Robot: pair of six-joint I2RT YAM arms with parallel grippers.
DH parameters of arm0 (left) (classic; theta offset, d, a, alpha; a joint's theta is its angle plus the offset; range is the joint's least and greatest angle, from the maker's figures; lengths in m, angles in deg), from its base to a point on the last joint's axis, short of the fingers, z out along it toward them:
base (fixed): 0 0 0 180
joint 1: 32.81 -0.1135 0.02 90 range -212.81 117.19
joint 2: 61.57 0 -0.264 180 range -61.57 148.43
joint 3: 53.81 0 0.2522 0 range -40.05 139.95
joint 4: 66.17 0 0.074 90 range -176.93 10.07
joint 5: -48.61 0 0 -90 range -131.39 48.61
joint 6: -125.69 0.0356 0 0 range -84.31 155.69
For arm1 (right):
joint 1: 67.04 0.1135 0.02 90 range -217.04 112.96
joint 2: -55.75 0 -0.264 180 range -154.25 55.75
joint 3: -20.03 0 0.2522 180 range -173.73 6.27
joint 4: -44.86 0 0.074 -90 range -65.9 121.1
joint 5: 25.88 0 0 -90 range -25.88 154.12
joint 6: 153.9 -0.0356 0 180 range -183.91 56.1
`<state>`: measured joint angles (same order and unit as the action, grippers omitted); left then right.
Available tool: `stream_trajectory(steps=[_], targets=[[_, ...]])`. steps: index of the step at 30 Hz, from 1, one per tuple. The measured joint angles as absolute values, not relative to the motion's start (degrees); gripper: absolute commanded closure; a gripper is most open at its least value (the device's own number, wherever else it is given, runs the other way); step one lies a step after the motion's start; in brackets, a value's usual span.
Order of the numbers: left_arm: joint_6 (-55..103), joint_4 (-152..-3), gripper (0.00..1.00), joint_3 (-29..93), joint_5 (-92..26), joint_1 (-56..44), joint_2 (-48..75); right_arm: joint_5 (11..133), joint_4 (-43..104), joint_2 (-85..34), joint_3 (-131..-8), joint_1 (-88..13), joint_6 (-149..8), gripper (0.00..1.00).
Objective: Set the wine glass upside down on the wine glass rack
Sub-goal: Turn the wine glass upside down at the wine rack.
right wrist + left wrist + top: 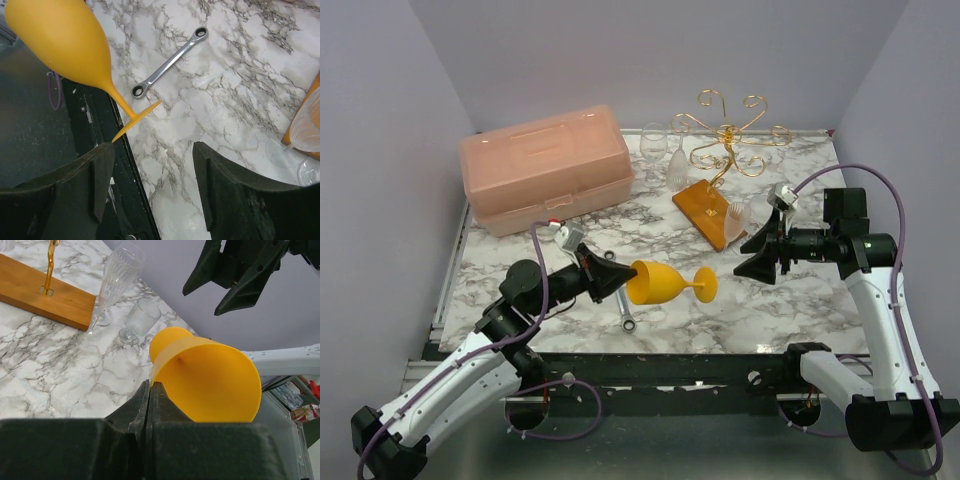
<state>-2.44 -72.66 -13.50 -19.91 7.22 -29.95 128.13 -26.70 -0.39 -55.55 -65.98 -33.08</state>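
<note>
Top external view, read left to right.

Pink case (pixel 545 168): closed, at the rear left of the marble table (pixel 790 312).

Left gripper (pixel 623 280): jaws closed tight on the rim of the wine glass (pixel 665 283). The left wrist view confirms it, with both fingers pinching the rim wall and no gap visible.

Wine glass: opaque yellow-orange, held on its side near the table's front centre. Its mouth faces the left gripper and its stem and foot point right. It is well clear of the tabletop.

Wrench (pixel 628 318): flat on the marble, partly hidden under the left gripper and the bowl.

Clear goblet (pixel 653 140) and ribbed clear glass (pixel 677 170): at the rear, just left of the wine glass rack (pixel 730 135).

Wine glass rack: upright at the rear, right of centre. It has gold scrolled arms on a thin stem and an orange-brown base flat on the table. It stands well apart from the wine glass.

Clear flute (pixel 734 222): at the near right corner of the rack's base; contact with the base cannot be told.

Right gripper (pixel 752 255): jaws partly open, gripping nothing, facing the wine glass foot. In the right wrist view the foot's edge lies very near one finger (pixel 100 175); contact cannot be confirmed.
</note>
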Motion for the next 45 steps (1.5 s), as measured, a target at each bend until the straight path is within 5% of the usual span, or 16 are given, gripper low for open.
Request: stream_trajectory(steps=[45], targets=[[-3.4, -60.9, 1.0, -16.1, -38.6, 21.6, -28.7, 129.7, -21.0, 0.1, -55.0, -66.0, -44.8, 0.29]])
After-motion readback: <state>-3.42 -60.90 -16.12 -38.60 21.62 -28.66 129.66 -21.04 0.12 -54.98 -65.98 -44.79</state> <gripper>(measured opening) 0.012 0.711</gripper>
